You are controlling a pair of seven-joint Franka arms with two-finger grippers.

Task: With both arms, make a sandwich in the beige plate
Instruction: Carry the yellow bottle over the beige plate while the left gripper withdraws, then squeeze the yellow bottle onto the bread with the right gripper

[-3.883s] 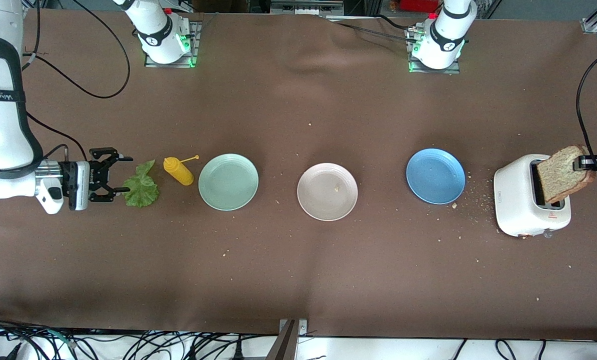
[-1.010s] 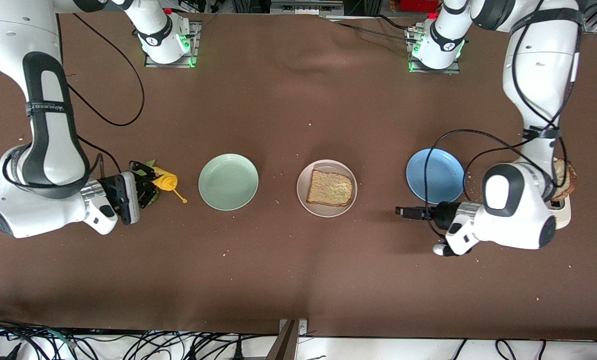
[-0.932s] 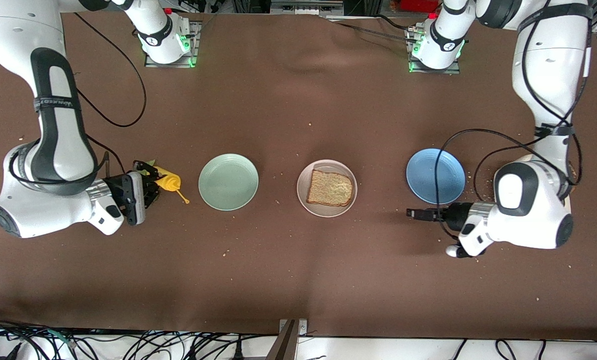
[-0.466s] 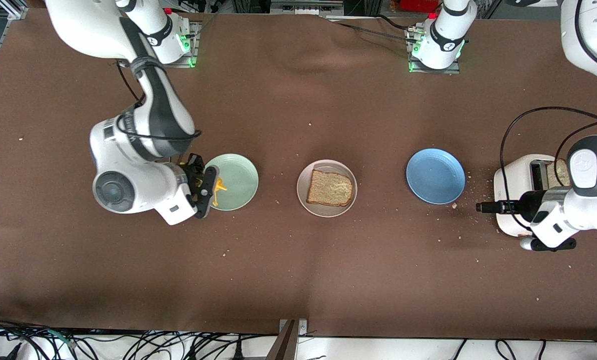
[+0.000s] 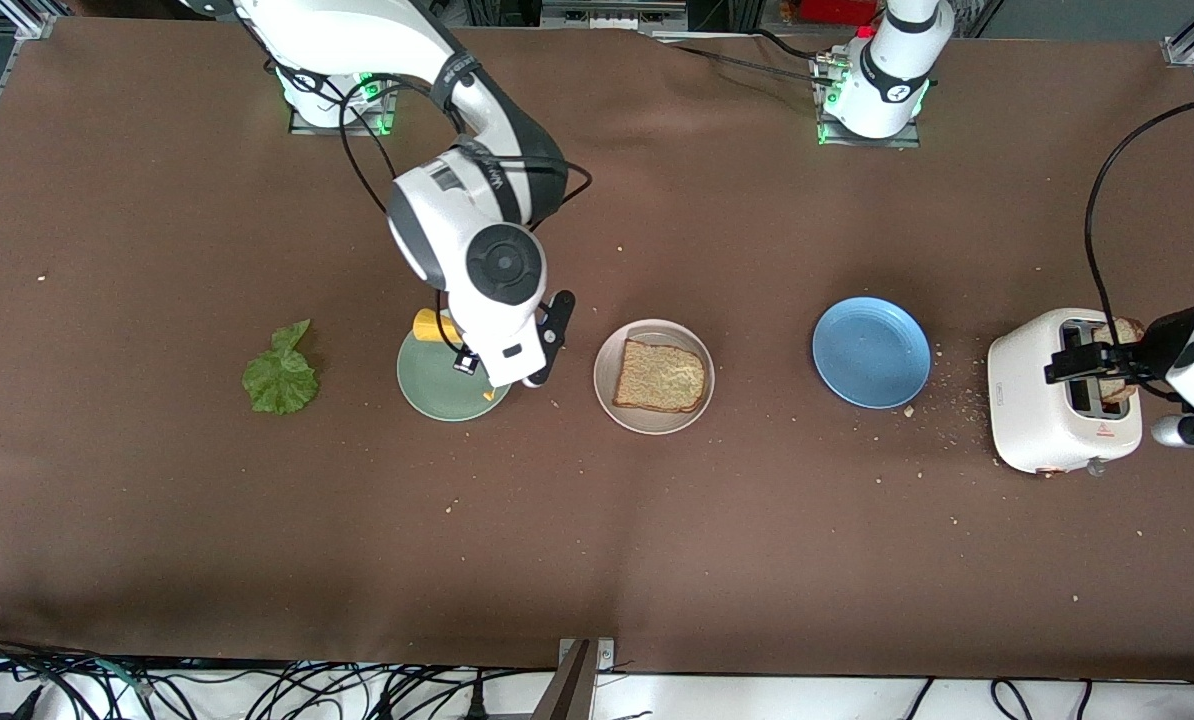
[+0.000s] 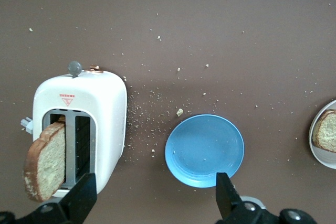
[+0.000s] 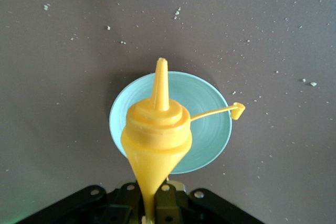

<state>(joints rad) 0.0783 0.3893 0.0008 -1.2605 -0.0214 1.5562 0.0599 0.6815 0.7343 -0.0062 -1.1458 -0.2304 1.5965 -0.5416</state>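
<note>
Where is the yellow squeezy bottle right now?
The right tool holds the yellow bottle in the air over the mint-green plate, nozzle pointing sideways, between the lettuce leaf and the beige plate.

High front view; two down-facing wrist views

Brown table point(image 5: 657, 560): plates, toaster point(image 5: 1042, 405), lettuce point(image 5: 280, 373)

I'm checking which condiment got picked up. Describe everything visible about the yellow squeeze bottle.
The yellow squeeze bottle looks like soft glossy plastic, with a ribbed collar, a pointed open nozzle and a small cap dangling on a thin tether. The right gripper is shut on its body, holding it in the air over the mint-green plate, nozzle pointing sideways.
</note>
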